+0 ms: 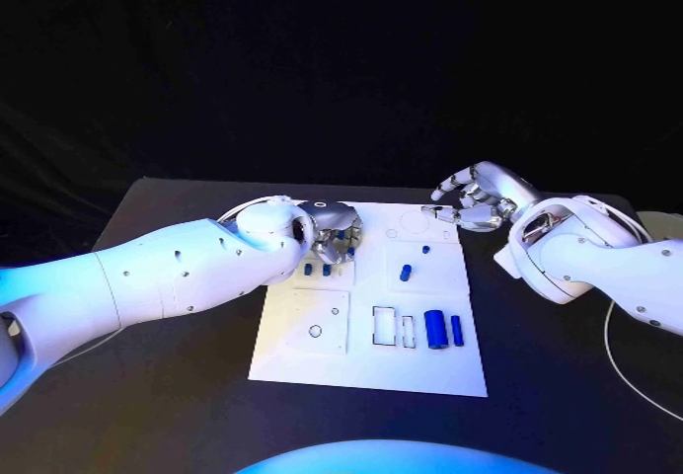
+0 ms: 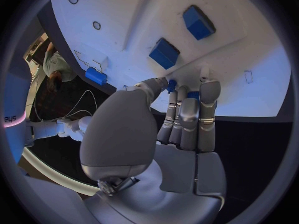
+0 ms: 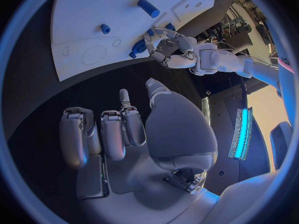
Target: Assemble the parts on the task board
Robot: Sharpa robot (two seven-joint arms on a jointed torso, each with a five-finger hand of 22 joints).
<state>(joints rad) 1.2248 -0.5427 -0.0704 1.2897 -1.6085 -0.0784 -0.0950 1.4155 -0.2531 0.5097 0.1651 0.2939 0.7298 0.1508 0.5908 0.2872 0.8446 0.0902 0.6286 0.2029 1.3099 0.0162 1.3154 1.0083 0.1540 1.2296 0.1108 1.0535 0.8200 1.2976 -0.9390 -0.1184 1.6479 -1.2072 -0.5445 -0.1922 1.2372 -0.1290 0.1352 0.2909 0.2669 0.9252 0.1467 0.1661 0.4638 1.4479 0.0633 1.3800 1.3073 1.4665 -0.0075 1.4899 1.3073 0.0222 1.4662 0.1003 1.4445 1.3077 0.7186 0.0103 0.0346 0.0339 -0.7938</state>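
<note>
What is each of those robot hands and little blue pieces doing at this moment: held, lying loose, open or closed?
left hand: over the board's far left part, fingertips pinching a small blue part.
right hand: above the board's far right corner, fingers curled, holding nothing.
task board: flat on the table.
two blue blocks: lying side by side, untouched.
blue peg: lying loose mid-board.

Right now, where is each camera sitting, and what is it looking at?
Head view: on the robot's head, looking down at the task board; both white arms show.
Left wrist view: behind the left hand, facing the board and two blue parts.
Right wrist view: behind the right hand, held off the board's far corner.
Shared: all three views show the board; the right wrist view also catches the left hand.
</note>
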